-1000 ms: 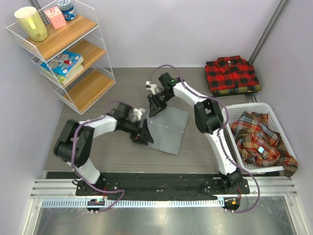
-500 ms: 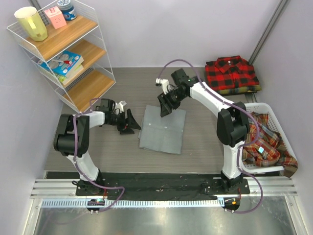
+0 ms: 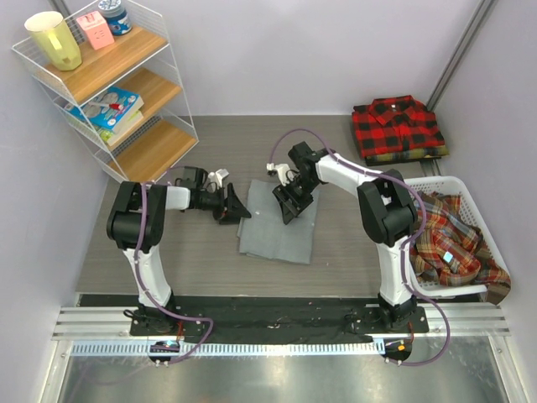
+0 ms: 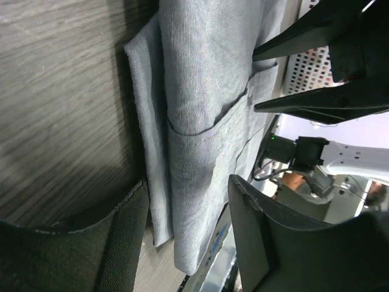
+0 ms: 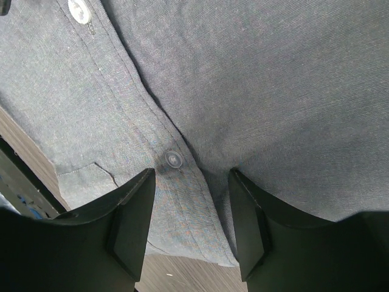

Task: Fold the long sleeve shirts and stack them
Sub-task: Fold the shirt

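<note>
The grey shirt was lying folded into a rough rectangle in the middle of the table, between the two arms. The left gripper was sitting right at the shirt's upper left edge with its jaws about half open and nothing in them. From the left wrist camera, the folded layers of the shirt ran between the two fingers. I honestly couldn't tell if they were touching the cloth or just hanging over it.

The right gripper was over the top part of the shirt, also about half open and not holding anything. Its wrist view was basically all grey fabric, with one small button on the front strip sitting between the two fingers.

The red-and-black checked shirt was folded at the far right corner of the table, on top of another folded piece. The plaid shirts were bunched up in a white basket on the right. A wire shelf stood at the far left.
</note>
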Tool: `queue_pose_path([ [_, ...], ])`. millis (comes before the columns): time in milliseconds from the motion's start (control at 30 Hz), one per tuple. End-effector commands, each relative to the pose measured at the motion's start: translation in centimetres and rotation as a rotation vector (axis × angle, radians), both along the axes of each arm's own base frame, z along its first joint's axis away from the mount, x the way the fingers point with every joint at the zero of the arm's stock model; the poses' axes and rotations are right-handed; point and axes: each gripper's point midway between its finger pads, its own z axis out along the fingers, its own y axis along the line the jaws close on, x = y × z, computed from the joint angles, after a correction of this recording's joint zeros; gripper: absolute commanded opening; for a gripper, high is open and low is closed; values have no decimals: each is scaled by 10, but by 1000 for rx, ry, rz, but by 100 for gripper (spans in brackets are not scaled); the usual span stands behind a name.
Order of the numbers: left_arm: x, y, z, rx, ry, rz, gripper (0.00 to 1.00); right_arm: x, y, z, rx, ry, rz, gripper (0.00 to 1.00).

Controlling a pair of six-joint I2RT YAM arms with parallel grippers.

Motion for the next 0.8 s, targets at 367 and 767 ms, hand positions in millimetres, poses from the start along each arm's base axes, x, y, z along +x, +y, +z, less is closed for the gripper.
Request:
queue_pose_path([
  [367, 20, -4, -50, 86, 1, 89, 45, 13, -3, -11, -35, -39, 13, 57],
  [767, 28, 22, -33, 325, -2, 36, 0, 22, -19, 19, 33, -11, -128, 68],
])
